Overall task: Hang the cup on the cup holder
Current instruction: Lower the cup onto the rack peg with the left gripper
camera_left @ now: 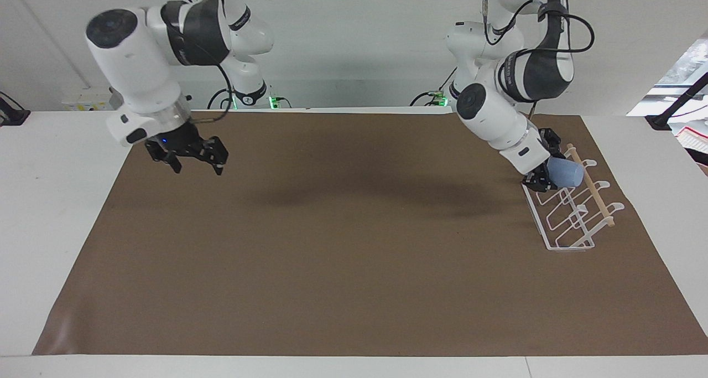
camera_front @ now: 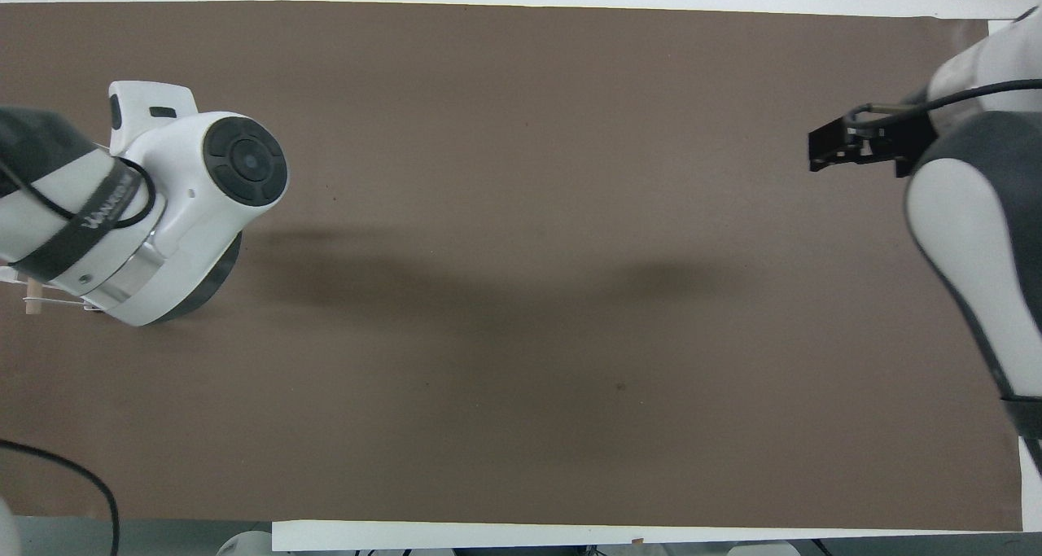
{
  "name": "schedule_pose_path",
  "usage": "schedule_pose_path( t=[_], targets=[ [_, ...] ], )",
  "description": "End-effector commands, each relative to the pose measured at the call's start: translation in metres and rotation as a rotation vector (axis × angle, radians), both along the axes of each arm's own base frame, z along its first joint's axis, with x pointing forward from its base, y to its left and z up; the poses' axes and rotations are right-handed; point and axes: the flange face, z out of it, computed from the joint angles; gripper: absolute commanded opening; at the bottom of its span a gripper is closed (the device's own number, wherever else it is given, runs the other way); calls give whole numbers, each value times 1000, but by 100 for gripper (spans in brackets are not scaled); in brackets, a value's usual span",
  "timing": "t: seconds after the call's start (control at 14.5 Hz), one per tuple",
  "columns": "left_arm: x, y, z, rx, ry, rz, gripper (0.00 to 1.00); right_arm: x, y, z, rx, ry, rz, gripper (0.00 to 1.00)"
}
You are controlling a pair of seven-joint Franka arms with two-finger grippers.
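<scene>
Left jaws round cup over cup holder

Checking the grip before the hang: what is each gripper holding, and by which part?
The left gripper holds the blue cup by its body, over the rack. The right gripper holds nothing.

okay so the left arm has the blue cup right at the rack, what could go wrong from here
The left gripper holds the light blue cup against the wire cup holder by its wooden rod. It may miss a loop and slip off when released, or nudge the light rack along the brown mat.
</scene>
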Motion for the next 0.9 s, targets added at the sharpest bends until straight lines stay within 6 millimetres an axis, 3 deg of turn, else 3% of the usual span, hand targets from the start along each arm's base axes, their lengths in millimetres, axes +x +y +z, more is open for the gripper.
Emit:
schedule_pose_path(
  t=[0.0, 0.14, 0.28, 0.55, 0.62, 0.83],
  targets=[
    [21, 4, -7, 138, -45, 3, 0, -15, -17, 30, -63, 22, 34, 99],
    [39, 8, -18, 219, -138, 41, 0, -18, -12, 23, 35, 49, 16, 99],
    [51, 10, -22, 259, -224, 58, 0, -25, 13, 23, 40, 96, 39, 99],
    [64, 33, -34, 341, -337, 78, 0, -53, 4, 21, 37, 118, 17, 99],
    [66, 44, -42, 363, -360, 103, 0, -55, 4, 19, 37, 124, 12, 99],
    [61, 48, -54, 380, -378, 127, 0, -56, 13, 18, 32, 124, -8, 99]
  ],
)
